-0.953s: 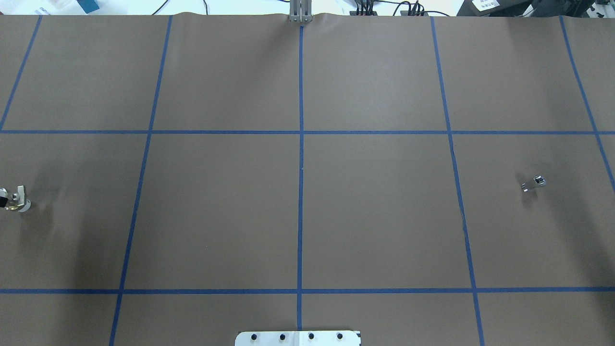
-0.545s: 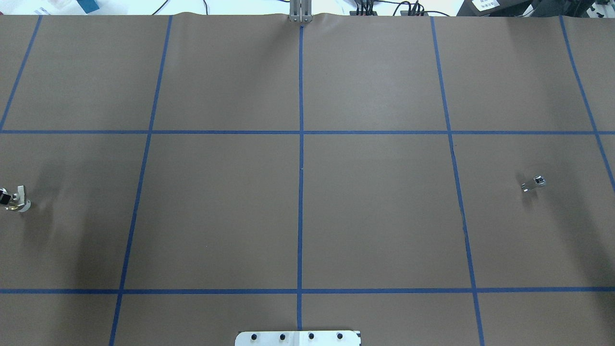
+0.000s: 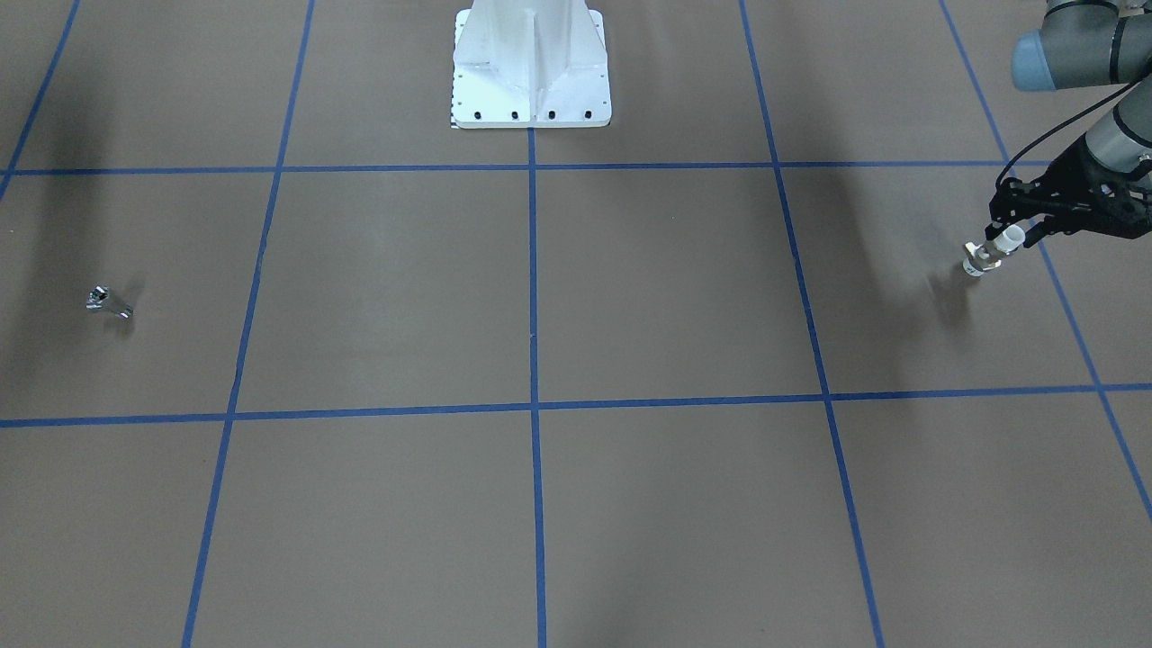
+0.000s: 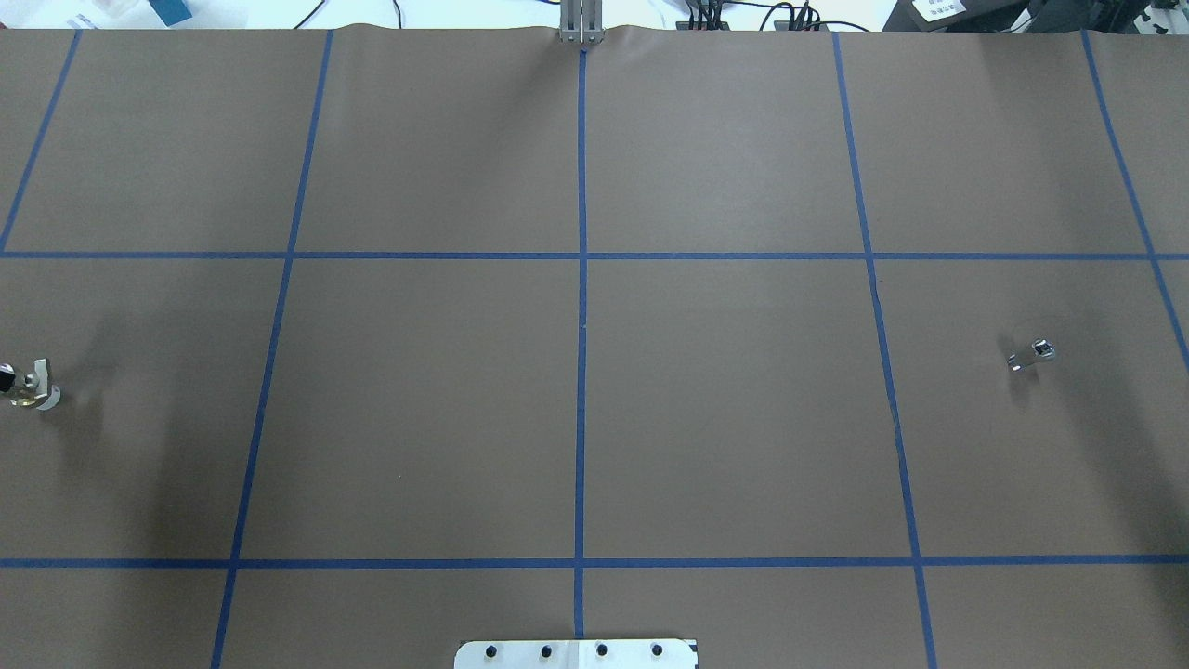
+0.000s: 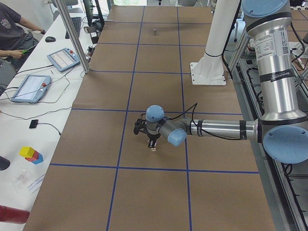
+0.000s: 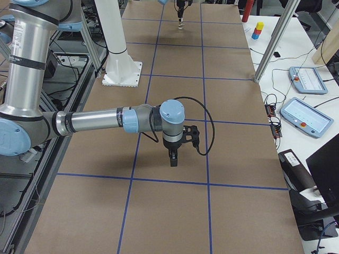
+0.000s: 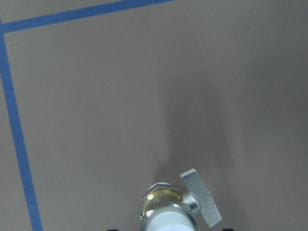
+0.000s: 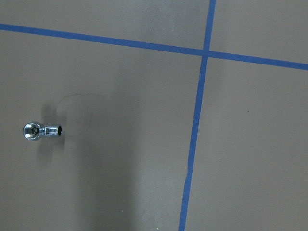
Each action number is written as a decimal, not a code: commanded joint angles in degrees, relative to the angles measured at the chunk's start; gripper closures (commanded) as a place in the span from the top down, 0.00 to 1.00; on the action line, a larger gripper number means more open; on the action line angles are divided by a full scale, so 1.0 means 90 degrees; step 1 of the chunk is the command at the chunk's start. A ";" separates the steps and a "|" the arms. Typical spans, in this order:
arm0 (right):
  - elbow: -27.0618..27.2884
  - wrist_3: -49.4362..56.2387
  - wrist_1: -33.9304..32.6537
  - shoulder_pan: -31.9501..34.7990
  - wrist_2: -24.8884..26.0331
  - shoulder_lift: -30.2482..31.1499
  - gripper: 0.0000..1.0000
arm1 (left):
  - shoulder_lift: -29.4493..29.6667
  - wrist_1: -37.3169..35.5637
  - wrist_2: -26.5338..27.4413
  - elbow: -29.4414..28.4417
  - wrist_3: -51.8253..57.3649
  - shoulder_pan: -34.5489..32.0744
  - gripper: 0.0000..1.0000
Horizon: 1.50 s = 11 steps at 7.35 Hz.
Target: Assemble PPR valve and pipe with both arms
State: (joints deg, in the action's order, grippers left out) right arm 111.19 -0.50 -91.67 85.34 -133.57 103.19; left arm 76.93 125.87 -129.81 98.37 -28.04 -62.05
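Brass valve [image 3: 987, 254] x1 not yet pinched by L fingers [image 3: 1035, 230]; pipe [image 4: 1031, 355] x1; R fingers [image 6: 174, 157]: can't tell.

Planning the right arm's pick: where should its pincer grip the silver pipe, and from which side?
Probably the rounded head of the pipe, from straight above, jaws closing across it. The pipe lies flat on the table, so the top is open, and this leaves its threaded stub free for the PPR valve.
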 commanded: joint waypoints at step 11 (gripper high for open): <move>-0.0001 -0.0003 0.0176 -0.0049 -0.0003 -0.0010 1.00 | 0.6417 -0.5070 0.1484 0.0209 -0.4140 0.2587 0.00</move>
State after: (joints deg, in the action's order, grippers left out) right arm 111.18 -0.53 -90.09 84.97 -133.59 103.10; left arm 126.86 82.40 -118.49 105.49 -62.12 -41.96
